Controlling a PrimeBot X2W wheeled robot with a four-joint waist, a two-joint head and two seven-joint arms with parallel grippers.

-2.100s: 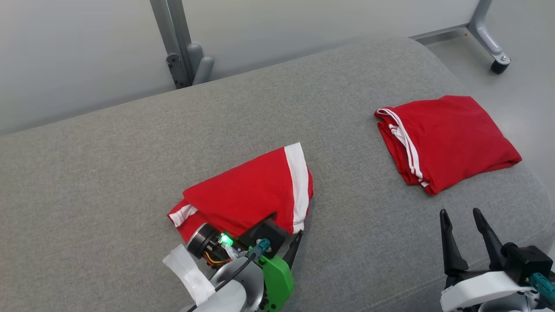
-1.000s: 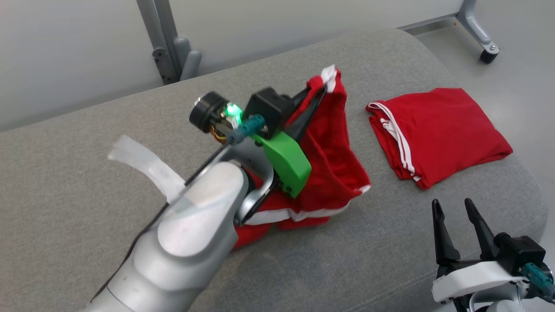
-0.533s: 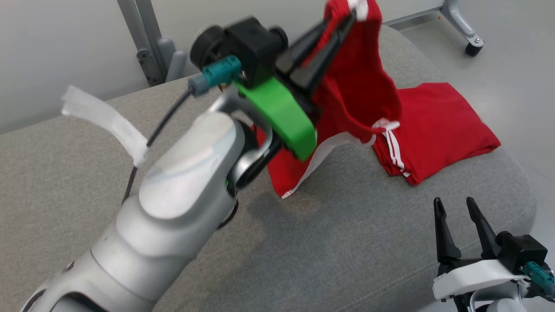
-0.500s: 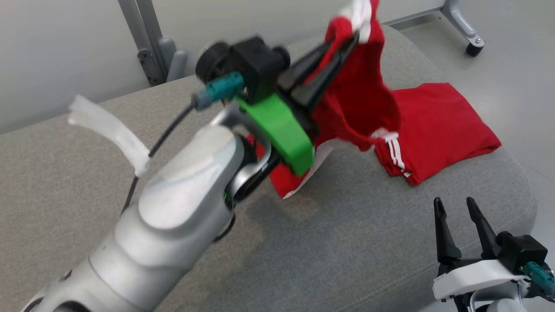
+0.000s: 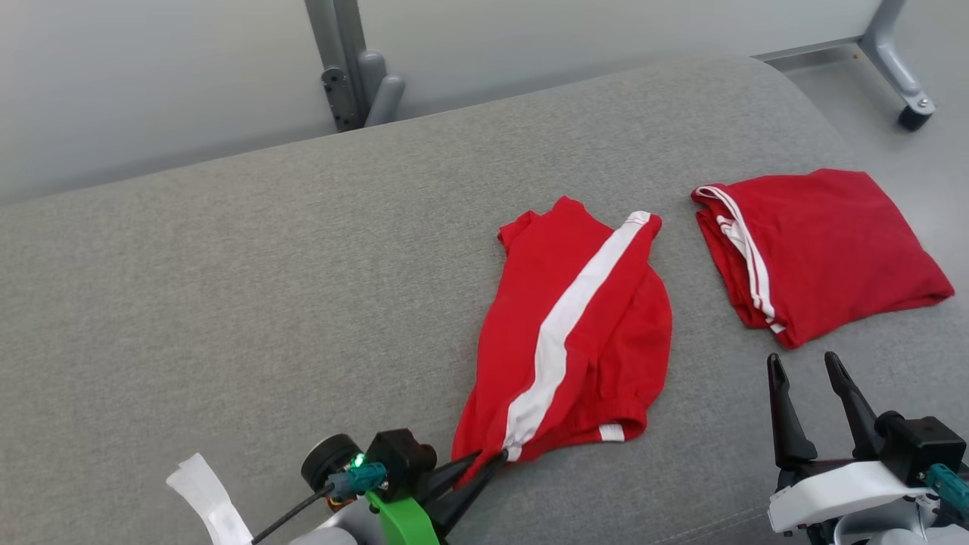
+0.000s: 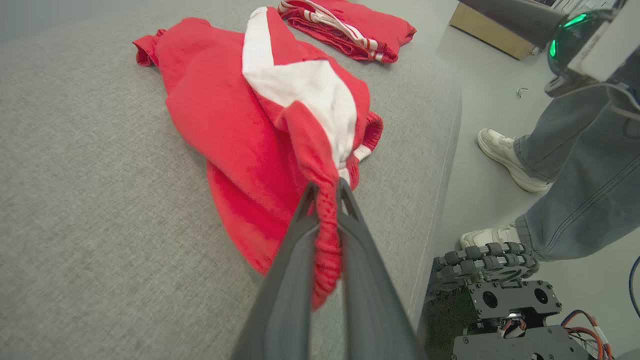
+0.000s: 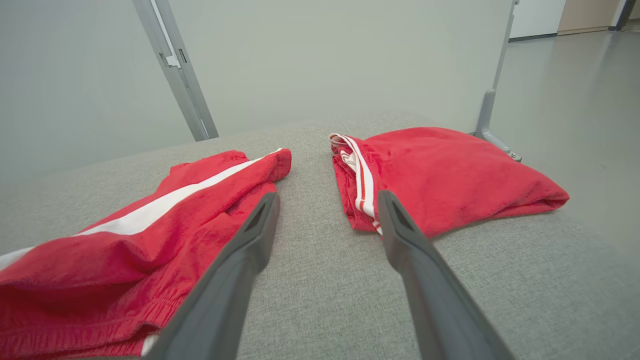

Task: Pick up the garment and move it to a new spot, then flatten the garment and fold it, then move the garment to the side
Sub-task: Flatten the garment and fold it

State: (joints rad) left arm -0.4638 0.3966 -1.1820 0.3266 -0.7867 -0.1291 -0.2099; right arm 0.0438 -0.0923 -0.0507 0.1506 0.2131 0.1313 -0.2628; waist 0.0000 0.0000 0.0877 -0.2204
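Trailing from clamped left jaws lies the garment (image 5: 621, 333).

I log from my station:
- Grey upholstered surface (image 5: 227, 303), one.
- Folded red garment with white stripes (image 5: 825, 250), lying at its right end.
- Grey metal post (image 5: 348, 60), behind the far edge.
- Frame leg with caster (image 5: 912, 117), on the floor at far right.
- Person's legs in jeans (image 6: 590, 190) and white sneakers (image 6: 505, 155), standing beside the surface.
- Cardboard box (image 6: 492, 32), on the floor.
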